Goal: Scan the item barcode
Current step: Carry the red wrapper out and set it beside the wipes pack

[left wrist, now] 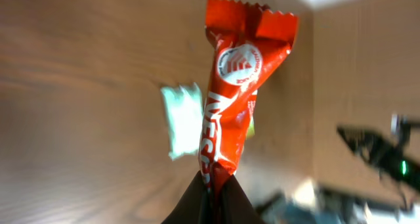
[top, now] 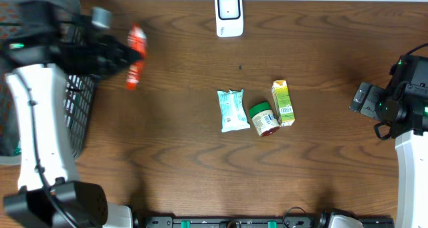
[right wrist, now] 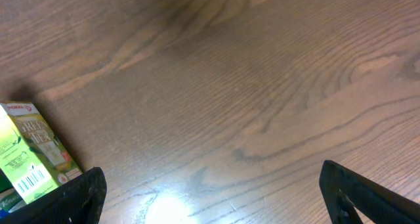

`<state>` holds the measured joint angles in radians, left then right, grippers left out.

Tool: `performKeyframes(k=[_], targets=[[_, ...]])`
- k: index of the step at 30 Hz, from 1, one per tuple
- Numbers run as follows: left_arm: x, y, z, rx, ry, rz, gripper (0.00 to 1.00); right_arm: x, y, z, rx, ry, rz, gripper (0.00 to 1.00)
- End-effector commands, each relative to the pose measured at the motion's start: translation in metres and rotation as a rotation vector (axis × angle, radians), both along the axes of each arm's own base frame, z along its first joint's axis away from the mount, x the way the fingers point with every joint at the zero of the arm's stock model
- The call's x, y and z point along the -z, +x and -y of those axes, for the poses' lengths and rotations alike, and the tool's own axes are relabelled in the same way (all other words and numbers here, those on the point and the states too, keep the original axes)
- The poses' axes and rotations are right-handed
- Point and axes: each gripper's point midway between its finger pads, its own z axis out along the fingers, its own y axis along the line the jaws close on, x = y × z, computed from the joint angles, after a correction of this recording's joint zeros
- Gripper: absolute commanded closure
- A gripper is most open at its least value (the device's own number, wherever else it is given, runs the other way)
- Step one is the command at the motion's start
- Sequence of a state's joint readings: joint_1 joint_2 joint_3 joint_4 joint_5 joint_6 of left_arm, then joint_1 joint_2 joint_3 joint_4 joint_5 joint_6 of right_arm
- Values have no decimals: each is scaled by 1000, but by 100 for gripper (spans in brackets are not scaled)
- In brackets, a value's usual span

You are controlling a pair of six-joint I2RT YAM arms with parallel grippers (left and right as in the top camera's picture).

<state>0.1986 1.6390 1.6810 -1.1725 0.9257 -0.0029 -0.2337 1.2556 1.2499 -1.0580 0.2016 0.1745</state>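
Note:
A red snack wrapper (top: 136, 57) hangs in the air over the table's far left, and my left gripper (top: 127, 54) is shut on its middle. In the left wrist view the wrapper (left wrist: 237, 86) stretches away from the pinching fingertips of that gripper (left wrist: 213, 199); no barcode shows on this face. The white barcode scanner (top: 229, 14) lies at the far edge, middle. My right gripper (top: 364, 98) stands open at the right side, well above bare wood (right wrist: 213, 191), holding nothing.
A pale green packet (top: 233, 110), a green-lidded jar (top: 263, 118) and a green-yellow carton (top: 283, 102) lie together mid-table. The carton (right wrist: 29, 159) also shows at the left of the right wrist view. A grey plastic basket (top: 79, 121) stands at the left edge.

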Motion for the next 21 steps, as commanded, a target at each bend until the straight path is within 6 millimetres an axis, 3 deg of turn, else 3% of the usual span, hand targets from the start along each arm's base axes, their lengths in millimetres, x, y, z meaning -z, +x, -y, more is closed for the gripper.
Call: performKeyframes(k=[1,11,21], targets=[[40,-13,55,176,-59,-26,93,-4,-1,2,1,-11,6,1],[158,-31,124,247,-114,-226,93,-4,-1,2,1,-11,6,1],[236,-38,164,290,-188,-407,93,-4,-1,2,1,-11,7,1]])
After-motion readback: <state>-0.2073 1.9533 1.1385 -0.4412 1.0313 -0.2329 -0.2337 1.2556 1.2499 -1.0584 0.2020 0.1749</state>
